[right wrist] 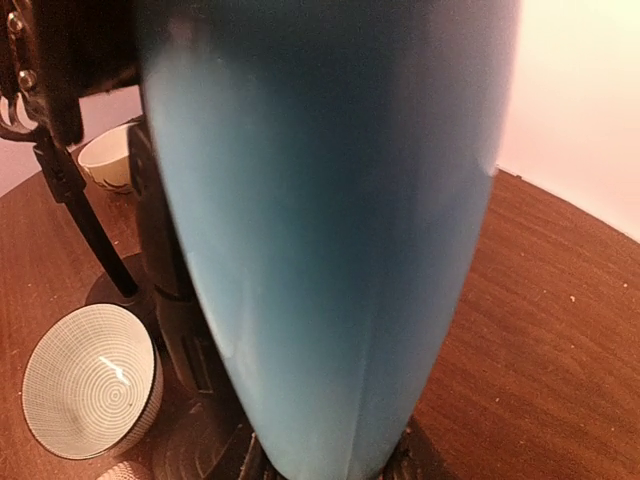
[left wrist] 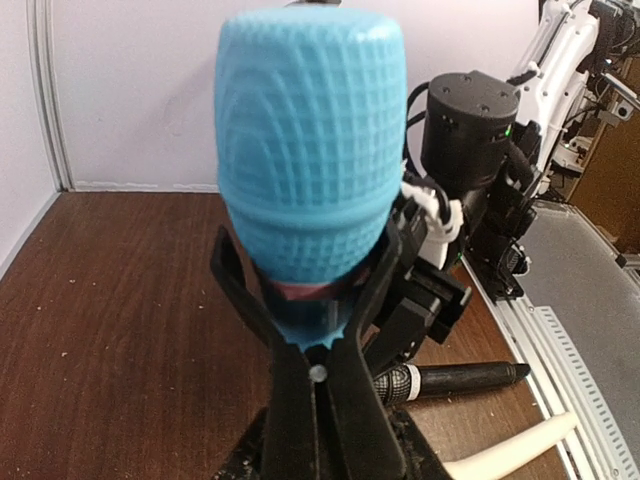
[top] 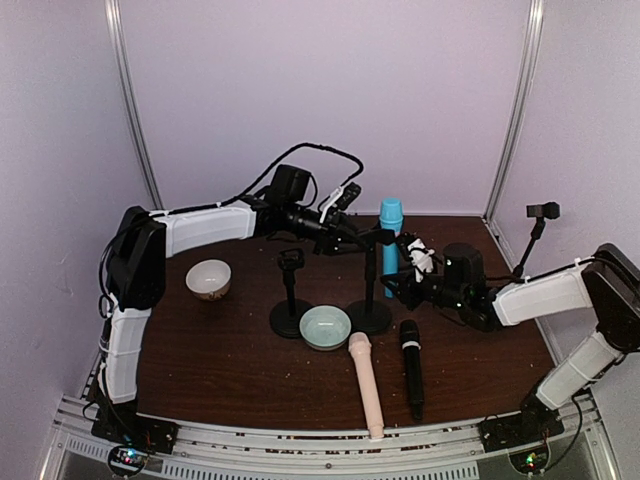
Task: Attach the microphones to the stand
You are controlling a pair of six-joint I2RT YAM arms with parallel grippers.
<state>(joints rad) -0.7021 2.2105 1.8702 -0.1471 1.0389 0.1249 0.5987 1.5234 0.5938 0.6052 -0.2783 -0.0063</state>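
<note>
Looking down from above first: the blue microphone (top: 390,215) is held upright in my grippers, off the stand (top: 370,316), toward the back of the table (top: 220,360). My left gripper (top: 352,236) comes in from the left, just below the microphone's head. My right gripper (top: 405,268) comes in from the right, closed on the microphone's lower body. The pink microphone (top: 366,385) and the black microphone (top: 411,368) lie near the front edge, side by side but apart. A second stand (top: 290,300) is just to the left, a pale green bowl (top: 325,327) sits between the two bases, and a white bowl (top: 208,279) is further left.

Over to my left wrist. The blue grid-patterned head (left wrist: 310,150) fills the view, held between my left gripper's fingers (left wrist: 235,280). My left fingers (left wrist: 300,420) are pressed close, pinching the microphone just below its head. The black microphone (left wrist: 460,378) shows a pale collar band, and any print on it is too small to read.

Now my right wrist. The blue body (right wrist: 320,230) is blurred and very near. My right jaws are pressing on it. The patterned bowl (right wrist: 90,380) sits low on the left.
</note>
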